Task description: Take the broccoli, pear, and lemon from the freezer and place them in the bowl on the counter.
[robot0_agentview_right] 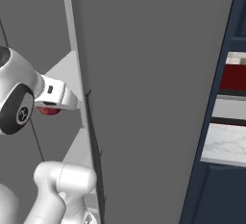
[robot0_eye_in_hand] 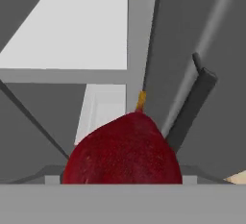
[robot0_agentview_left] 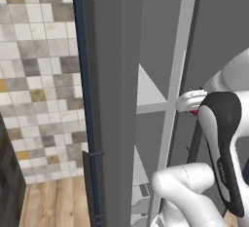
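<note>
The dark red pear (robot0_eye_in_hand: 123,153) with its short orange stem fills the low centre of the hand view, right at my gripper. In the right base view the pear (robot0_agentview_right: 48,110) hangs just under my gripper (robot0_agentview_right: 52,104), which is shut on it, the fingertips hidden by the fruit. From the left base view a sliver of the pear (robot0_agentview_left: 195,112) peeks out below my gripper (robot0_agentview_left: 191,105). I am at the open freezer (robot0_agentview_left: 151,106), in front of its pale shelf (robot0_eye_in_hand: 72,31). The broccoli, the lemon and the bowl are out of view. A strip of the marble counter (robot0_agentview_right: 223,143) lies to the right.
The neighbouring fridge's closed grey door (robot0_agentview_right: 153,88) with its long dark handle (robot0_eye_in_hand: 192,103) stands close on the right of my hand. The freezer's open grey door rises to the left, with a tiled wall (robot0_agentview_left: 39,75) beyond. Navy blue cabinets (robot0_agentview_right: 216,194) sit under the counter.
</note>
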You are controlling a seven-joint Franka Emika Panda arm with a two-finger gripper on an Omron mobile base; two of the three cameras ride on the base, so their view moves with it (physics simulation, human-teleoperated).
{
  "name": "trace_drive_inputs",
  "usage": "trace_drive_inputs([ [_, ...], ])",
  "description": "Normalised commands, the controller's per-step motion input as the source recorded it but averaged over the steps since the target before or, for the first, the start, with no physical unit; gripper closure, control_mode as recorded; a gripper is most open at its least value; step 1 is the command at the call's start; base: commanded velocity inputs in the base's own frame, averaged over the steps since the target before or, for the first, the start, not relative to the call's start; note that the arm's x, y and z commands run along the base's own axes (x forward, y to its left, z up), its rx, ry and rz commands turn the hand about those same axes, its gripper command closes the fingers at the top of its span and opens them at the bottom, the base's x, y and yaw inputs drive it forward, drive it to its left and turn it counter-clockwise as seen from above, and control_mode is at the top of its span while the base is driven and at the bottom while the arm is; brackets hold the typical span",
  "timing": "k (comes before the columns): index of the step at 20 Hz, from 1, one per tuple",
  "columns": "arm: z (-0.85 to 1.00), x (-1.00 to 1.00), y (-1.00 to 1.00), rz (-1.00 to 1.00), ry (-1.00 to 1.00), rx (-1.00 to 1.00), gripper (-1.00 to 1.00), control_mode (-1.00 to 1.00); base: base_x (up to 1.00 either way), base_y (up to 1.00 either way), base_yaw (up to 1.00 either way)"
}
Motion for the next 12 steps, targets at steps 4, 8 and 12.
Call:
trace_drive_inputs([
  [4, 0.07, -0.5, -0.52, -0.07, 0.05, 0.0, 1.0, -1.0, 0.0, 0.0, 0.0],
  [8, 0.05, -0.1, 0.03, -0.06, 0.02, 0.0, 1.0, -1.0, 0.0, 0.0, 0.0],
  [12, 0.0, -0.15, 0.37, -0.04, 0.02, -0.03, 1.0, -1.0, 0.0, 0.0, 0.0],
])
